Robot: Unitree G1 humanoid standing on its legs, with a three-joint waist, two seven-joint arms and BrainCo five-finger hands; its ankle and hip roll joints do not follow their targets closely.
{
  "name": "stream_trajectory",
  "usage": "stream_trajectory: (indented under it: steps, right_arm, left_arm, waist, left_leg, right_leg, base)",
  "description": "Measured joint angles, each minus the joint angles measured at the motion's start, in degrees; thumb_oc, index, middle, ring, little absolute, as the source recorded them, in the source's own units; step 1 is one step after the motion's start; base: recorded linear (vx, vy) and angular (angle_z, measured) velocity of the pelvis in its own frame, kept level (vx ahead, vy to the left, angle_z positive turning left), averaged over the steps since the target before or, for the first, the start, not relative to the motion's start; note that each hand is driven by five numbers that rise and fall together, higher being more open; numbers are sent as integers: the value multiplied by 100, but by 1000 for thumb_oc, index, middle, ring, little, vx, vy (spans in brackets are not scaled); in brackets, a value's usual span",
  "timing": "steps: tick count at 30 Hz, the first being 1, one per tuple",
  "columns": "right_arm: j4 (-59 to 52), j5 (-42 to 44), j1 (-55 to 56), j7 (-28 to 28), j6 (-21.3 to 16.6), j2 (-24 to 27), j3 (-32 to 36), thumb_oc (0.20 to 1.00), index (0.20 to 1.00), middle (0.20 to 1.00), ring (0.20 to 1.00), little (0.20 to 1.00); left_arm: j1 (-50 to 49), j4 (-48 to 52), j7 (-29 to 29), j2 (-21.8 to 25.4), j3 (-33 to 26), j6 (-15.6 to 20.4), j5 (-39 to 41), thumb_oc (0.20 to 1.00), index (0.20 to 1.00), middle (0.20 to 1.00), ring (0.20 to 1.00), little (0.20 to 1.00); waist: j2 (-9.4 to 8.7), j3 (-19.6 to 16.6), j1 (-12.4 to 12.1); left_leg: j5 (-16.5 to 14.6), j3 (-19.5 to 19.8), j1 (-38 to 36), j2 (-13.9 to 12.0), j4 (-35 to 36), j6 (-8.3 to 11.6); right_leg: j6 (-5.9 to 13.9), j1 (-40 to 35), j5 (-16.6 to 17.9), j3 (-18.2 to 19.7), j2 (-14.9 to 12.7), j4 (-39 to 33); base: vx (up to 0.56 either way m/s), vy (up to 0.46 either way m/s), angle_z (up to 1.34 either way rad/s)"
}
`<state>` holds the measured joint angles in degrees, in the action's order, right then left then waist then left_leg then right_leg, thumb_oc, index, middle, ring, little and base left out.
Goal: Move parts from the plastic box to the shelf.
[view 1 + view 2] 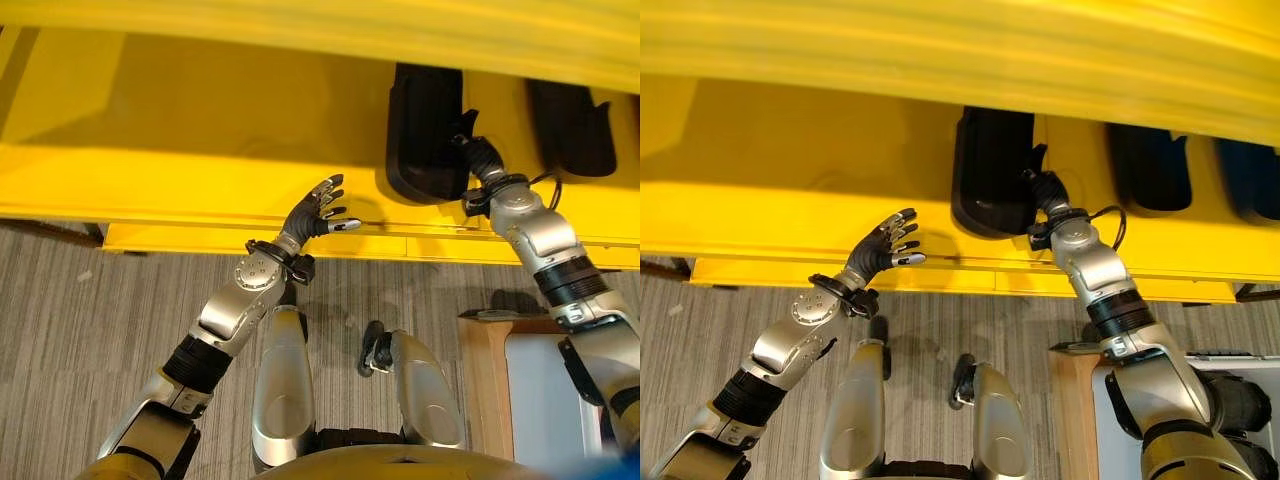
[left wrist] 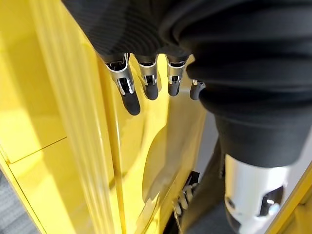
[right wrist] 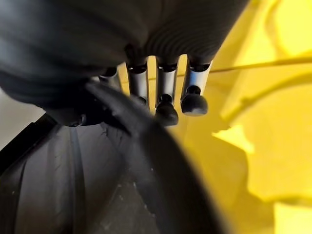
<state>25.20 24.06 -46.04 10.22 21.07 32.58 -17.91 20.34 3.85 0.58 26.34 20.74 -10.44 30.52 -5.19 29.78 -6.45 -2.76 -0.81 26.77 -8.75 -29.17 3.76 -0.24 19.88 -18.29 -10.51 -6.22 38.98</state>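
Observation:
A black moulded part (image 1: pixel 425 120) lies on the yellow shelf (image 1: pixel 150 120), its near end at the shelf's front. My right hand (image 1: pixel 478 155) reaches up to that part's right edge; in the right wrist view its fingers (image 3: pixel 194 100) hook over the part's (image 3: pixel 122 195) rim, shut on it. My left hand (image 1: pixel 318 212) hovers open in front of the shelf's front lip, left of the part, fingers (image 2: pixel 129 92) spread and holding nothing. The pale plastic box (image 1: pixel 540 400) sits at the lower right on a wooden stand.
A second black part (image 1: pixel 572 125) lies on the shelf to the right of the first, and a dark blue one (image 1: pixel 1255 180) farther right. An upper yellow shelf beam (image 1: pixel 320 30) overhangs. The wooden stand (image 1: pixel 485 380) is beside my right arm, on striped grey carpet (image 1: pixel 80 320).

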Motion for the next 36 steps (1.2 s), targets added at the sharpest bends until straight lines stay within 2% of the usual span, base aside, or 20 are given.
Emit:
stream_trajectory:
  steps: [3, 6, 11, 14, 18, 24, 33, 36]
  right_arm:
    - [256, 60, -29, -17, 49, -2, -3, 200, 200, 200, 200, 200]
    - [451, 60, -39, -112, 43, 2, -2, 200, 200, 200, 200, 200]
    - [846, 35, -261, -130, 36, 15, -32, 200, 200, 200, 200, 200]
    - [905, 36, -426, -199, 37, 35, -38, 200, 200, 200, 200, 200]
    - [1860, -70, -1096, -324, 13, 56, -203, 200, 200, 200, 200, 200]
    - [2565, -532, -1935, -342, -79, 242, -562, 200, 200, 200, 200, 200]
    - [3114, -752, -2606, -298, -229, 606, -1024, 200, 200, 200, 200, 200]
    - [3345, -970, -2839, -81, -255, 667, -1115, 200, 200, 200, 200, 200]
  left_arm:
    - [2, 1, -58, -1, 10, 24, 40, 1000, 1000, 1000, 1000, 1000]
    - [-87, -3, -146, 0, 68, 82, 135, 1000, 1000, 1000, 1000, 1000]
    - [-182, 45, -345, 0, 131, 112, 256, 1000, 1000, 1000, 1000, 1000]
    - [-134, 51, -471, 19, 155, 128, 239, 1000, 1000, 1000, 1000, 1000]
    - [11, 66, -538, 150, 389, 260, 249, 1000, 1000, 1000, 1000, 1000]
    - [91, 265, -524, 240, 468, 436, 322, 1000, 1000, 1000, 1000, 1000]
    - [-212, 444, -687, 505, 500, 819, 513, 1000, 1000, 1000, 1000, 1000]
    - [-226, 510, -784, 619, 517, 860, 505, 1000, 1000, 1000, 1000, 1000]
  waist:
    - [33, 37, -49]
    - [25, 48, -15]
    - [-27, 71, -31]
    - [-44, 75, -38]
    - [-98, 97, -107]
    - [-85, 129, -177]
    - [15, 179, -331]
    - [21, 179, -376]
  left_leg:
    - [-30, 2, 64, 37, -96, -37]
    - [-277, -5, 67, 107, -443, -85]
    - [-613, 34, 202, 104, -1042, -111]
    - [-700, 55, 338, 105, -1225, -153]
    - [-830, 119, 579, 137, -1596, -160]
    - [-902, 123, 1046, 188, -1970, -192]
    - [-870, 149, 1392, 183, -1994, -120]
    - [-870, 148, 1436, 180, -2000, -102]
  right_leg:
    - [15, 36, -9, 0, -40, 41]
    - [101, -27, -199, 38, -147, 303]
    - [112, -1, -438, 47, -216, 730]
    - [121, 115, -505, 52, -232, 900]
    - [100, 339, -681, 49, -308, 1292]
    - [118, 825, -794, 105, -411, 1745]
    - [43, 1237, -873, 103, -415, 1910]
    - [40, 1275, -875, 102, -412, 1894]
  base:
    - [-38, 13, 4]
    - [34, -1, 3]
    - [-5, -39, 1]
    - [0, 0, 0]
    - [-17, -7, 5]
    - [-28, 10, 2]
    - [0, 0, 0]
    - [0, 0, 0]
